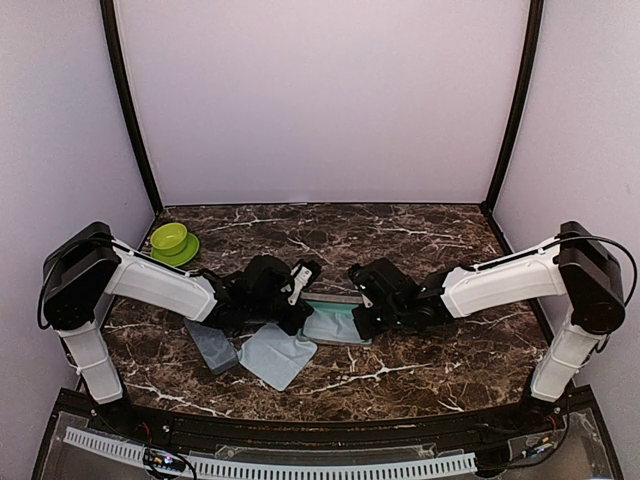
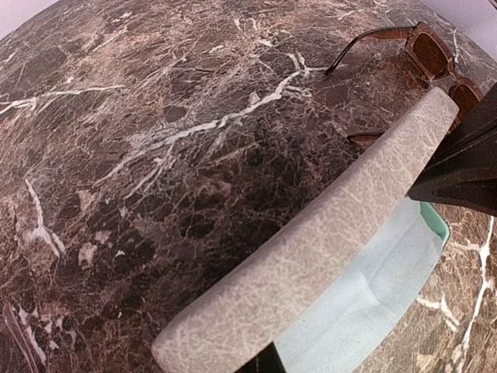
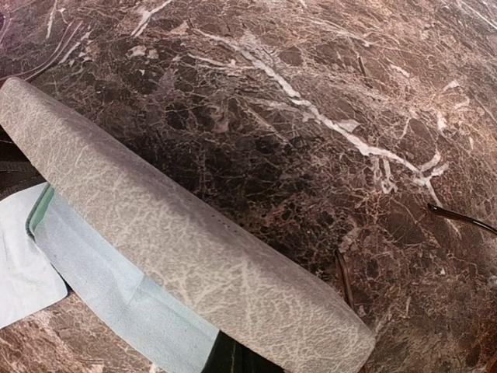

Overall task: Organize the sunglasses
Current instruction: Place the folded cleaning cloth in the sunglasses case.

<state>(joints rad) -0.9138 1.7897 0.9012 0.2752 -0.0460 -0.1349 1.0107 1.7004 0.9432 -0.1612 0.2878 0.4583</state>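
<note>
Brown sunglasses (image 2: 432, 53) lenses shown by left wrist; green bowl (image 1: 170, 238) overhead only.

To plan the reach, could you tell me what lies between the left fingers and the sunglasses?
In the left wrist view, the raised grey case lid stands between the left fingers and the sunglasses, lying on the marble beyond.

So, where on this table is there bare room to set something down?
Bare marble lies along the back, from the green bowl to the right edge, and at the front right. Crowded: the centre, where the open case, the closed case and the cloth lie close together.
</note>
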